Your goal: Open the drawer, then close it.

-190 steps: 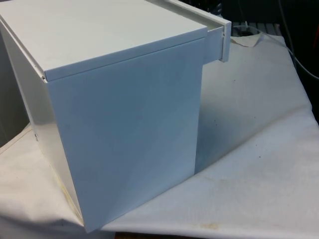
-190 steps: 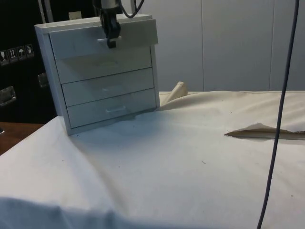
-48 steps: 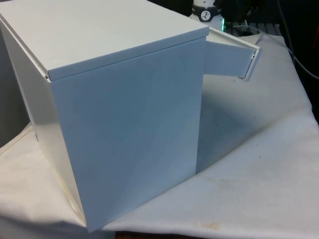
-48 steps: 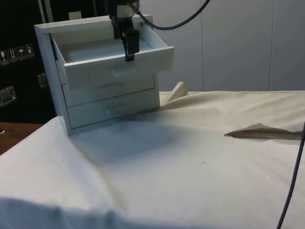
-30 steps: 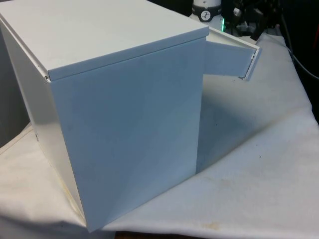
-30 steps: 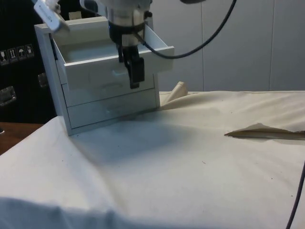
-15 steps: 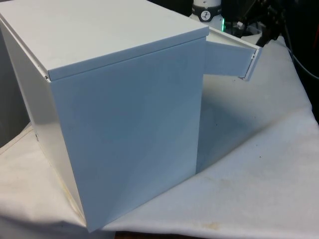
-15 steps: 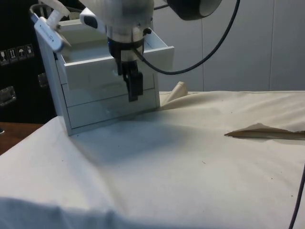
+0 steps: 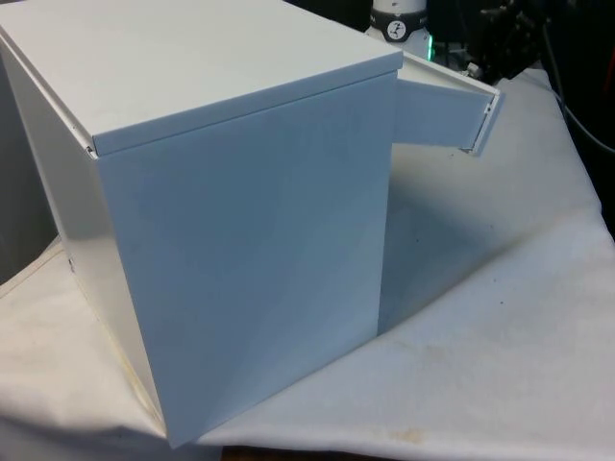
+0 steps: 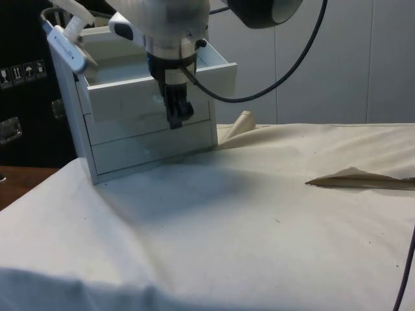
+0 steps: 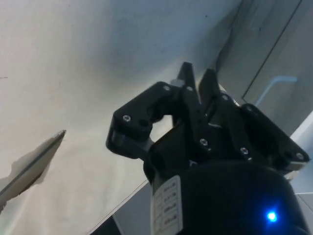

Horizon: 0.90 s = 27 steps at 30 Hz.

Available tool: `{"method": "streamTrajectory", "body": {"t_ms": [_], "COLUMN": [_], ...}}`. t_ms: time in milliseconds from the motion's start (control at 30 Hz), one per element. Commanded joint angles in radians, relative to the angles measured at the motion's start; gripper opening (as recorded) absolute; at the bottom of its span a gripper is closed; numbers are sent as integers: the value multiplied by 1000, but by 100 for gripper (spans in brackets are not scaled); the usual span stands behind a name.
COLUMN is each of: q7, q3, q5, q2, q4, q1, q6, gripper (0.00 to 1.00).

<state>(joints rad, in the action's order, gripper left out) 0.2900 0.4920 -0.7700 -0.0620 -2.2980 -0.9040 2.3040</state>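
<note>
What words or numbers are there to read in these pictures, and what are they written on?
No word or number can be read here.
Small white picture signs on the dark cabinet: too small to read.
White label on the gripper: its print is too blurred to read.
Chest of drawers: no writing on it.

table [image 10: 272, 214], white cloth | chest of drawers [image 10: 142, 123] on it
</note>
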Motion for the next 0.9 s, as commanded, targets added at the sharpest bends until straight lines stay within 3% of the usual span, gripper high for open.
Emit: {"method": "streamTrajectory", "body": {"t_ms": [0,67,100,367,567,600,667,867], "q7": [2,2,-3,-16,-29,-26,-35,-61], "q3": [-1,-1,3,27,52,49,63,85], "q5": [-1,-1,-12,-41,-96,-80,-108,-118], "q2": [-2,-2,6,27,72,62,79,72], "q4": [2,2,0,-4,-20,-14,-20,-11], "q1": [-2,-2,2,6,14,10,15,17], "q6": [-5,-5,-7,-10,-5,-10,1,18], "gripper": [13,8,0,0,0,0,0,0]}}
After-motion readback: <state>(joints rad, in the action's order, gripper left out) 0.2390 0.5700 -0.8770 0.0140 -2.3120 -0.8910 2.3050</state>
